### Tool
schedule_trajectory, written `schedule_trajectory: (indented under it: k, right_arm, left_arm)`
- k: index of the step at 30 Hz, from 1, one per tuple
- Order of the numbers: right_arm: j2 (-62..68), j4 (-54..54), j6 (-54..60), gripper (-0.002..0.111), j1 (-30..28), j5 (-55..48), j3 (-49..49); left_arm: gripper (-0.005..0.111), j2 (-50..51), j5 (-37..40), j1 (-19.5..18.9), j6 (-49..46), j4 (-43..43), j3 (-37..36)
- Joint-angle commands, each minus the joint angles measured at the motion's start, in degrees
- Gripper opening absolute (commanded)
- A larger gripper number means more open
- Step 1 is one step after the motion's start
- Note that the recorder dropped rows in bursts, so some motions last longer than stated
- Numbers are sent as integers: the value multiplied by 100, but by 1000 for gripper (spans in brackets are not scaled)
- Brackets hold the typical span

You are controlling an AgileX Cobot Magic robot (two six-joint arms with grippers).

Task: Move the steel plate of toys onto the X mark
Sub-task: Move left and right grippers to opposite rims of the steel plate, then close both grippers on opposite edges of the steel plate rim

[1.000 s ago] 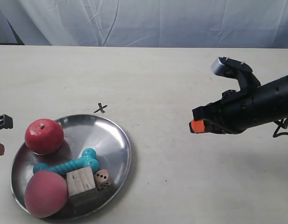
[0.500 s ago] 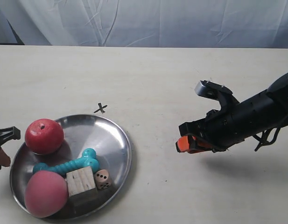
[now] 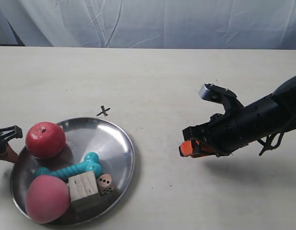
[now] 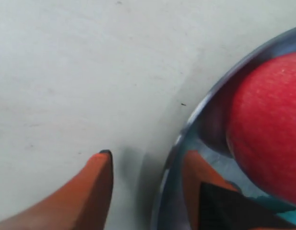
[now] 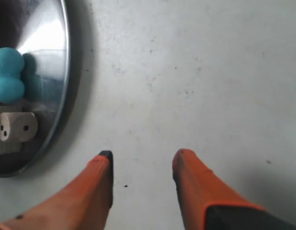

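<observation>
The steel plate (image 3: 104,139) lies at the near left of the table and carries a red apple (image 3: 45,140), a pink ball (image 3: 47,199), a teal bone (image 3: 71,168), a wooden cube (image 3: 83,186) and a die (image 3: 105,183). The X mark (image 3: 103,111) sits just beyond the plate's far rim. My left gripper (image 4: 147,155) is open and straddles the plate's rim (image 4: 205,98), one finger on the table side and one inside by the apple (image 4: 267,129). My right gripper (image 5: 144,153) is open over bare table, right of the plate (image 5: 52,48).
A white curtain hangs behind the table's far edge. The left gripper (image 3: 1,143) shows only at the exterior view's left border. The right arm (image 3: 243,122) reaches in from the right, with bare tabletop between its gripper (image 3: 188,147) and the plate.
The right arm has come leftward and lower toward the plate, slowing in the last half second. The left gripper has shifted rightward up to the plate's rim by the apple.
</observation>
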State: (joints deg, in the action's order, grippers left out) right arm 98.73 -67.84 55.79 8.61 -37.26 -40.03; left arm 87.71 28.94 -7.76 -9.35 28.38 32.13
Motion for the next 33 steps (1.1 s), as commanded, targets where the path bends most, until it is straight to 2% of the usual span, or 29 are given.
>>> schedule_trajectory:
  k: [1,11,17,28,33]
  right_arm:
    - [208,-468,437,42,12,-37,-26]
    - [557,-875,787,42,12,-336,-26]
    - [761,-1235,1027,42,41,-494,-26]
    - [1066,-1911,1308,42,973,-394,-262]
    - [1115,-2157,1266,42,1185,-281,-428]
  left_arm:
    - [45,104,-76,-20,-357,325,-14]
    - [45,746,-89,-8,-520,527,-14]
    - [45,833,-50,-8,-1408,1396,-14]
    - [45,833,90,-8,-1662,1439,-14]
    - [41,833,170,-8,-1662,1269,-14]
